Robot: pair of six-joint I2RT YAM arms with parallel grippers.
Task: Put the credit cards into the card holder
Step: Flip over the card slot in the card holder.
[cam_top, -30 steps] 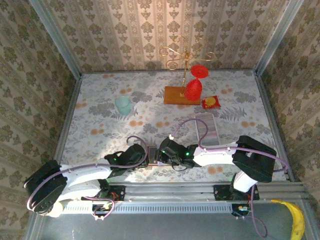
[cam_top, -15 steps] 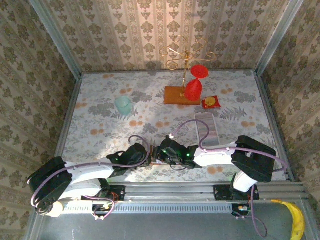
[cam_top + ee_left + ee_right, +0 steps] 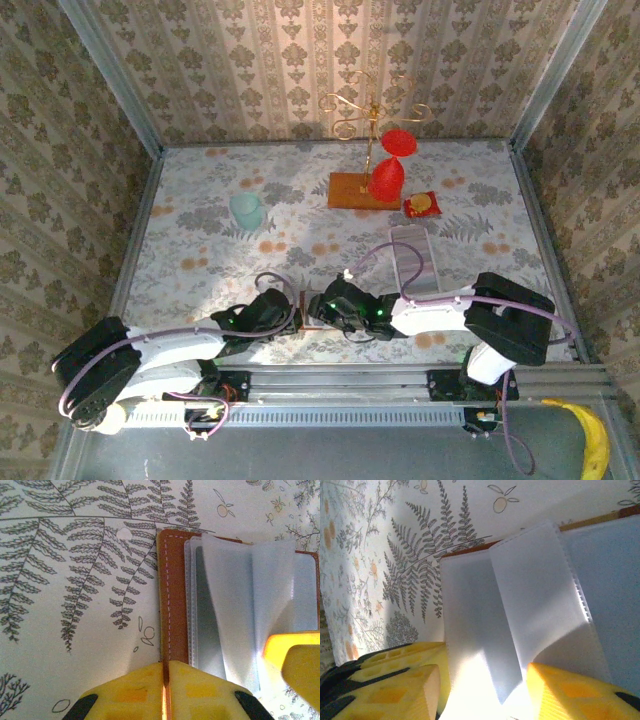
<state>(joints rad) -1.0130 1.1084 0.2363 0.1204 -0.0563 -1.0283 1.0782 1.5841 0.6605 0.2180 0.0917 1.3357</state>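
Card holder gripped by left pincer, right pincer straddles sleeves.

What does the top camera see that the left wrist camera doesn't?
Top camera: a teal cup, a gold wire stand on a wooden base, a red-and-yellow packet and a long white tray. Left wrist camera: white stitching, clear plastic sleeves, the left end effector clamping the leather edge. Both: the orange-brown leather card holder on the fern-patterned tablecloth.
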